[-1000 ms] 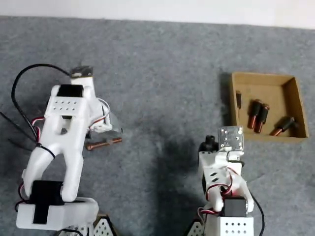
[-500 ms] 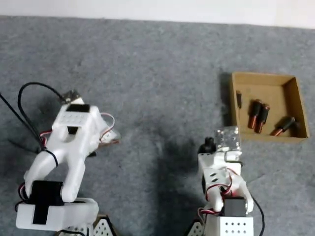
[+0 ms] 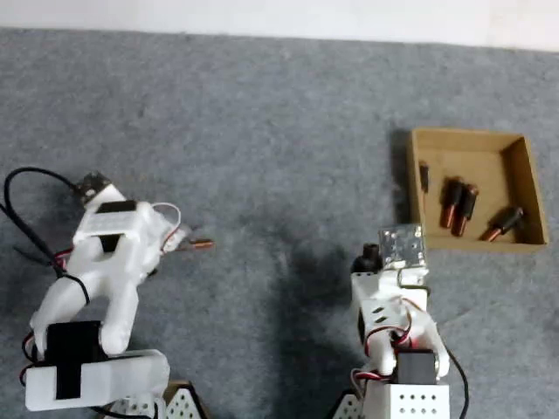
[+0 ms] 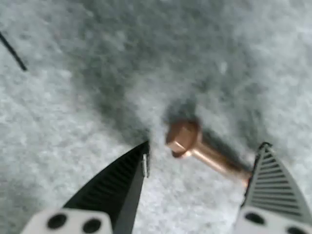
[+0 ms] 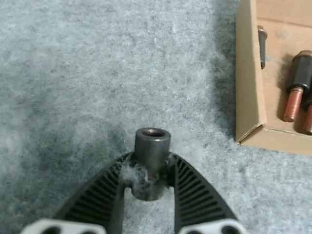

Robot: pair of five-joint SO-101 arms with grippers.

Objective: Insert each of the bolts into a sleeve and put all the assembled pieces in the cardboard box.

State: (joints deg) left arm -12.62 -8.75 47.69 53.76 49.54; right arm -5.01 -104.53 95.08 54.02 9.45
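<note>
The white left arm (image 3: 109, 262) is pulling back toward 7 o'clock in the high view. A second ago its wrist was sitting further up the table. The slim copper-coloured hex-head bolt (image 3: 203, 244) is lying about where it was, and its tip is now poking out from under the arm toward 3 o'clock. The white right arm (image 3: 393, 323) is holding nearly the same spot.

In the left wrist view, the left gripper (image 4: 204, 152) is hanging released, its two black ribbed fingers spread wide. The bolt (image 4: 210, 157) is lying flat on the grey fuzzy table covering (image 3: 279, 131) between them. One finger tip is sitting just beside the end of the shaft, and I cannot tell whether they are touching. The other is standing apart from the hex head.

The right gripper (image 5: 151, 165) is clenching around a dark metal cylindrical sleeve (image 5: 152, 156). The sleeve is standing upright with its open bore facing up. In the high view this arm is sitting at 5 o'clock on the table.

The shallow brown cardboard box (image 3: 409, 188) is resting at 3 o'clock, near the right arm's wrist at its 1 o'clock. Inside it, three copper bolts wearing dark sleeves (image 3: 452, 202) are lying flat, and a slim dark bolt (image 3: 424, 177) is lying beside the wall nearest the arms. In the right wrist view, a corner of the box (image 5: 246, 73) is showing, well apart from the held sleeve.
</note>
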